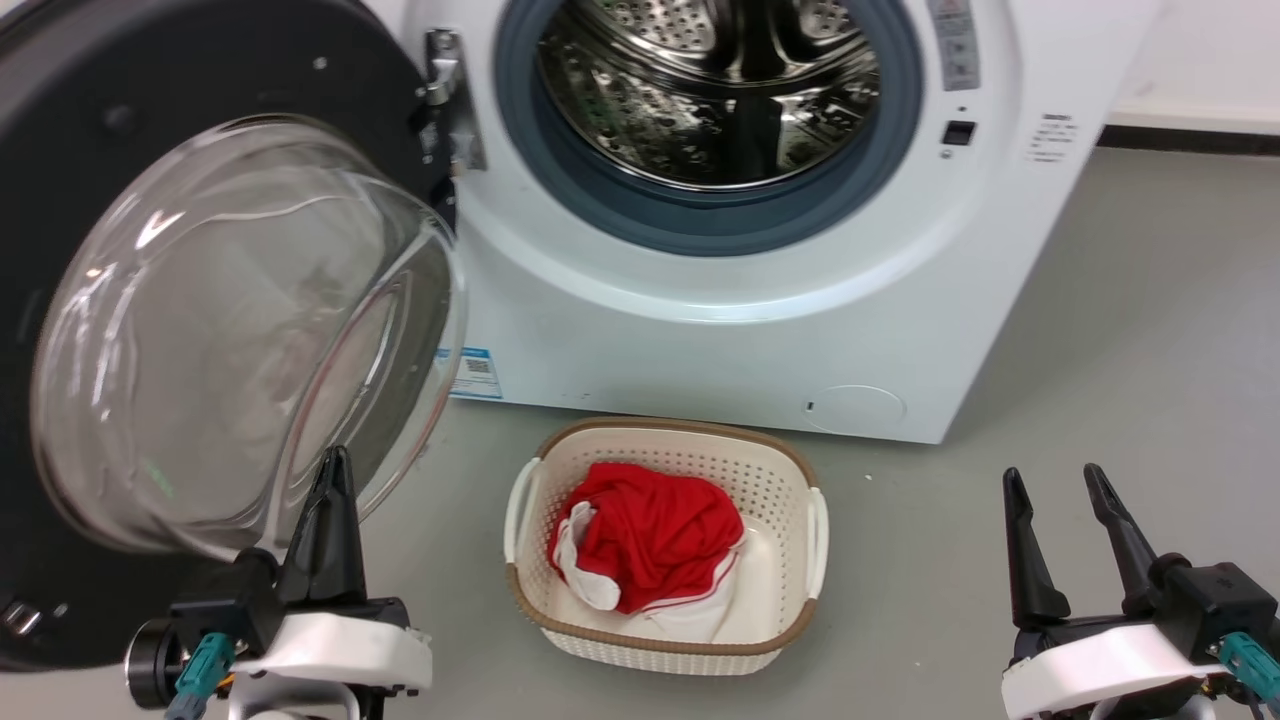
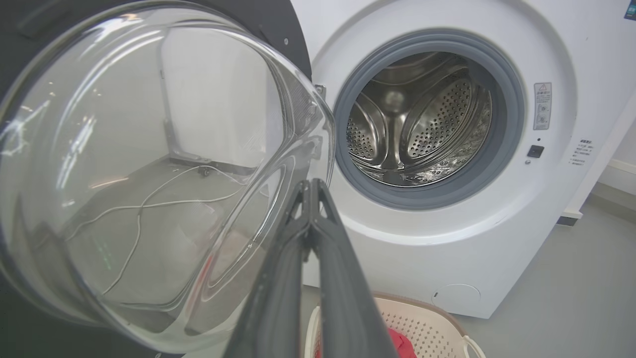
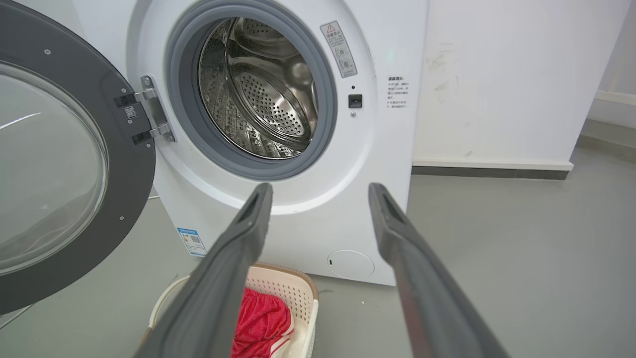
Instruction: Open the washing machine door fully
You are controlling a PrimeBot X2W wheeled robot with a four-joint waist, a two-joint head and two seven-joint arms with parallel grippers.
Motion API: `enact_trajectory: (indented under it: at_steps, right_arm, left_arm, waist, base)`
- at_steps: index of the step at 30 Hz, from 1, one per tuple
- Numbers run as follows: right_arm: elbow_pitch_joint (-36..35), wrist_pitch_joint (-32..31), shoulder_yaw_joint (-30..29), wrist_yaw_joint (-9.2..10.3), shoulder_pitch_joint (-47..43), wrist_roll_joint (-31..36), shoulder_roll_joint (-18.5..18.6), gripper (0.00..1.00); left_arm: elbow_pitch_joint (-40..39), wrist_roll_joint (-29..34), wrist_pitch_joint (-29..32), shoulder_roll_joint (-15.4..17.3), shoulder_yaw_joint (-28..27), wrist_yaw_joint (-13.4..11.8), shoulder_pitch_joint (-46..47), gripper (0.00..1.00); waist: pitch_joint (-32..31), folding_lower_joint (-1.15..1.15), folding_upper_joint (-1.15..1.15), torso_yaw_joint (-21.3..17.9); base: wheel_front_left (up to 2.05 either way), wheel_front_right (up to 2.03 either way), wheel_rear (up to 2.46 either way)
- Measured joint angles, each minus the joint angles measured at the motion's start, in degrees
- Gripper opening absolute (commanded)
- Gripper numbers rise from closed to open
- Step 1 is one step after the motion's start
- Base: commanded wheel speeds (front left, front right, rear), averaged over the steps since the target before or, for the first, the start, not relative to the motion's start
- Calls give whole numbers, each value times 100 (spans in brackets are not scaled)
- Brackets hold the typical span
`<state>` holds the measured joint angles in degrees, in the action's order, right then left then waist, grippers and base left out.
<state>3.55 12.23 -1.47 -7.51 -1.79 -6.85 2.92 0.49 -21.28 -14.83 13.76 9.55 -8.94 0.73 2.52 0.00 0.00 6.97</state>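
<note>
The door (image 1: 200, 60) is standing wide open at the far left, hanging from the hinge (image 1: 445, 100) on the left of the machine (image 1: 700, 350). The opening step is looking close to finished. If any swing is left, the next move is calling for a gentle push leftward and back on the door's inner side, following its arc about the hinge, with no grasp needed.

Being round, the door is showing no long axis. It is standing upright on edge, turning about a vertical line through the hinge. Its inner face and glass bowl (image 1: 240, 330) are pointing toward the robot and somewhat right.

The left gripper (image 1: 333, 470), fingers pressed together on nothing, is pointing up at the bowl's lower edge. Whether it is touching the glass, I cannot tell.

Further right, the drum (image 1: 710, 90) is lying exposed. Below it, a basket (image 1: 790, 470) holding red cloth (image 1: 650, 540) is sitting on the floor just before the machine. At the far right the right gripper (image 1: 1053, 482) is hovering low, fingers spread and empty, well apart from the door.
</note>
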Motion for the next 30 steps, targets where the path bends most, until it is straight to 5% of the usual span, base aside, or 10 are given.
enact_trajectory:
  at_steps: [2,3,4,6,15,30]
  right_arm:
    - [-48,-19,26,0,1,33,-1,100]
    - [-81,-25,37,0,-1,42,-1,100]
    - [-110,-35,54,0,1,47,-1,100]
    - [-135,-71,59,0,-3,46,-2,100]
    - [-209,-76,29,0,-32,57,-1,100]
    - [-209,-74,31,0,-27,56,0,100]
  left_arm:
    - [169,54,-5,-42,16,58,133,3]
    - [256,76,-7,-59,21,92,197,28]
    - [326,125,-8,-75,25,121,246,44]
    - [432,186,-8,-131,15,166,332,100]
    - [600,494,-16,-288,-133,287,399,100]
    - [638,769,-24,-488,-421,450,394,100]
  waist:
    - [9,0,0,-156]
    - [16,0,0,-228]
    - [24,0,0,-293]
    - [41,0,0,-414]
    - [129,0,0,-721]
    - [156,0,0,-706]
  base:
    - [0,0,0]
    - [0,0,0]
    - [0,0,0]
    - [0,0,0]
    - [0,0,0]
    - [0,0,0]
